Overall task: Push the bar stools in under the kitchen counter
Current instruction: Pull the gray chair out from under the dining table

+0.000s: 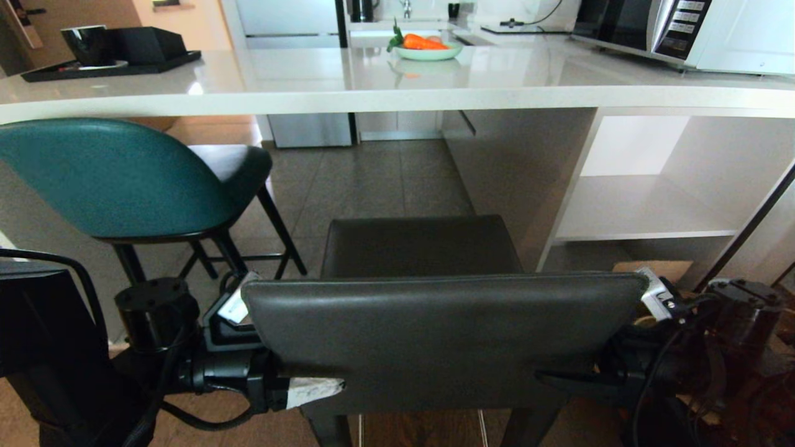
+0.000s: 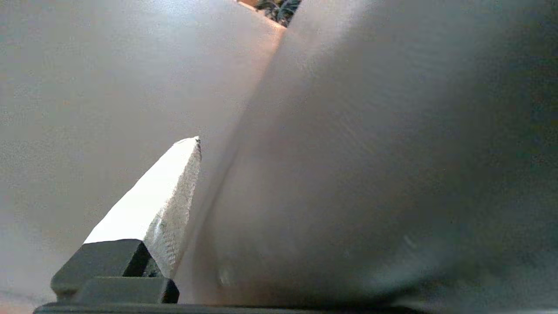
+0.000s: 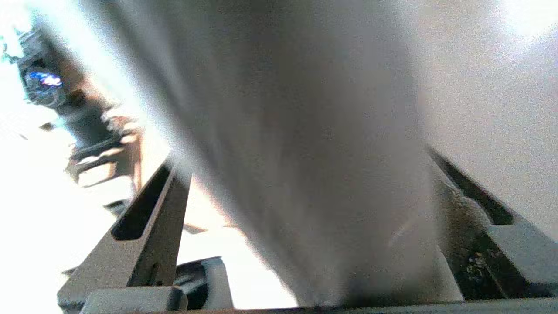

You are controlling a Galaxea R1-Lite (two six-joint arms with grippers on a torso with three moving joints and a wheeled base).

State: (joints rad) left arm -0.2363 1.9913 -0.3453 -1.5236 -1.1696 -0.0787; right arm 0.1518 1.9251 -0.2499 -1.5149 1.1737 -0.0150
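Observation:
The dark grey bar stool [image 1: 435, 335] stands right in front of me, its seat [image 1: 422, 245] pointing at the kitchen counter [image 1: 372, 81]. My left gripper [image 1: 273, 347] straddles the left edge of its rectangular back, open, with a white-taped finger [image 2: 170, 200] beside the leather [image 2: 370, 152]. My right gripper [image 1: 612, 335] straddles the right edge, also open. In the right wrist view the back [image 3: 296, 131] fills the space between the two fingers [image 3: 148, 231], with a bright gap on one side. The teal stool [image 1: 112, 174] stands at the left, its seat partly under the counter's edge.
White open shelves [image 1: 640, 205] sit under the counter's right part, close to the grey stool's right side. On the counter are a black tray with a cup [image 1: 112, 62], a bowl of carrots [image 1: 428, 49] and a microwave [image 1: 683, 31]. Tiled floor lies under the counter ahead.

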